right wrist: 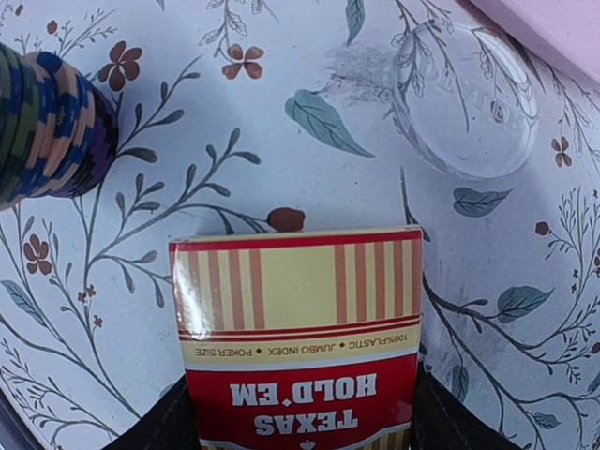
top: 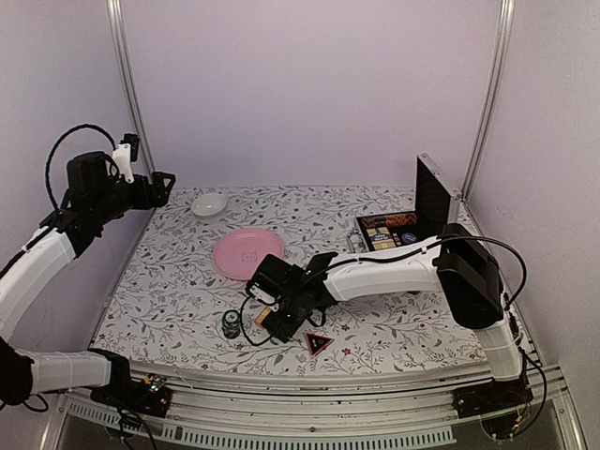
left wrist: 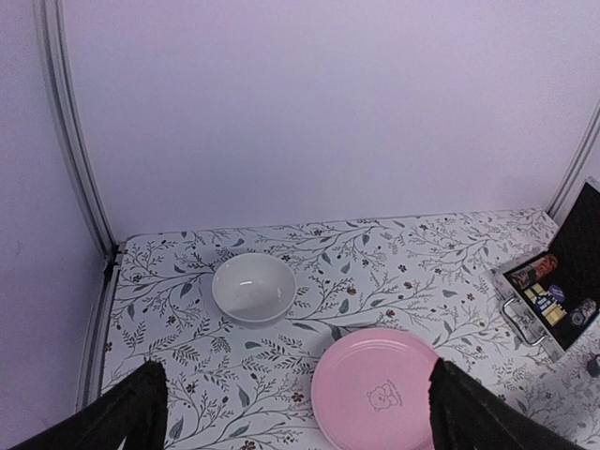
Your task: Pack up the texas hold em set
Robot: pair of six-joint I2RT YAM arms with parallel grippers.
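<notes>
A red and yellow card deck (right wrist: 298, 309) marked TEXAS HOLD'EM lies flat on the floral table, and my right gripper (right wrist: 300, 427) holds it by both long sides. From above, that gripper (top: 281, 314) is low at the front centre. A poker chip stack (right wrist: 47, 122) stands just left of the deck, and the same chip stack (top: 231, 325) shows from above. The black triangular marker (top: 318, 343) lies near the front edge. The open silver case (top: 412, 223) sits at the back right with chips and a deck inside. My left gripper (top: 161, 187) hangs open, high at the far left.
A pink plate (top: 247, 251) lies mid-table, just behind my right gripper, and a white bowl (top: 209, 204) sits at the back left. A clear round piece (right wrist: 464, 98) rests on the cloth beyond the deck, beside the plate's rim (right wrist: 553, 28). The case lid (top: 433, 192) stands upright.
</notes>
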